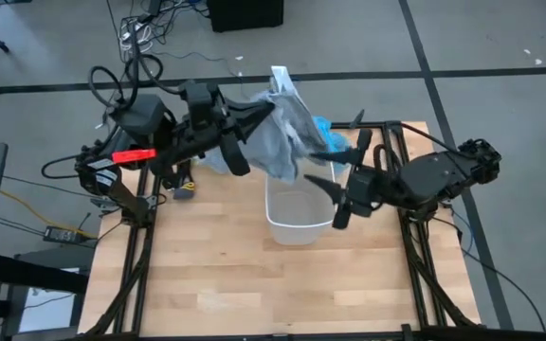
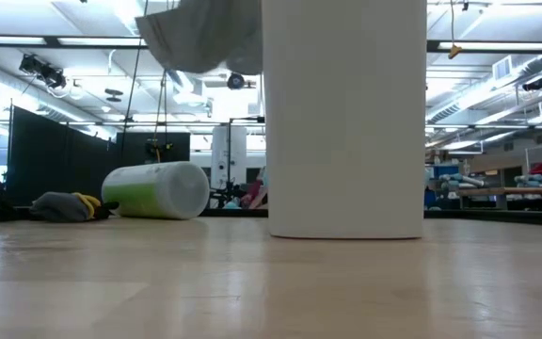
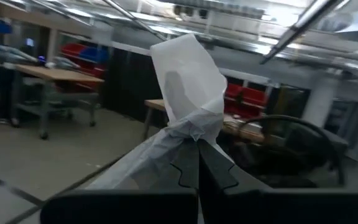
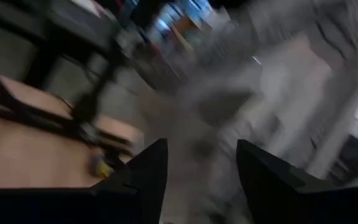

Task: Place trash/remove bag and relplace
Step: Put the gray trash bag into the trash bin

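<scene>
A white bin [image 1: 299, 216] [image 2: 346, 118] stands upright mid-table. Above its far rim hangs a grey translucent bag [image 1: 287, 133] [image 2: 205, 38], with my left gripper [image 1: 265, 112] [image 3: 197, 171] shut on it. Light-blue plastic, another bag [image 1: 321, 126], shows just behind the grey one. My right gripper [image 1: 335, 170] [image 4: 197, 168] stands open at the bin's right, its fingers toward the grey bag; whether they touch it I cannot tell. The trash is out of view. My left gripper pinches a gathered bunch of the grey bag [image 3: 188, 134] between its two fingers, several layers together. A pale tuft of the bag [image 3: 188, 68] sticks out past the fingertips. The fingers come about level from the table's left. The rest hangs slack below, clear of the table.
A white and green roll [image 2: 158, 191] lies on its side at the table's far left, with a small grey and yellow thing [image 2: 64, 205] [image 1: 186, 189] beside it. Bare wood stretches from the bin to the near edge [image 1: 273, 303].
</scene>
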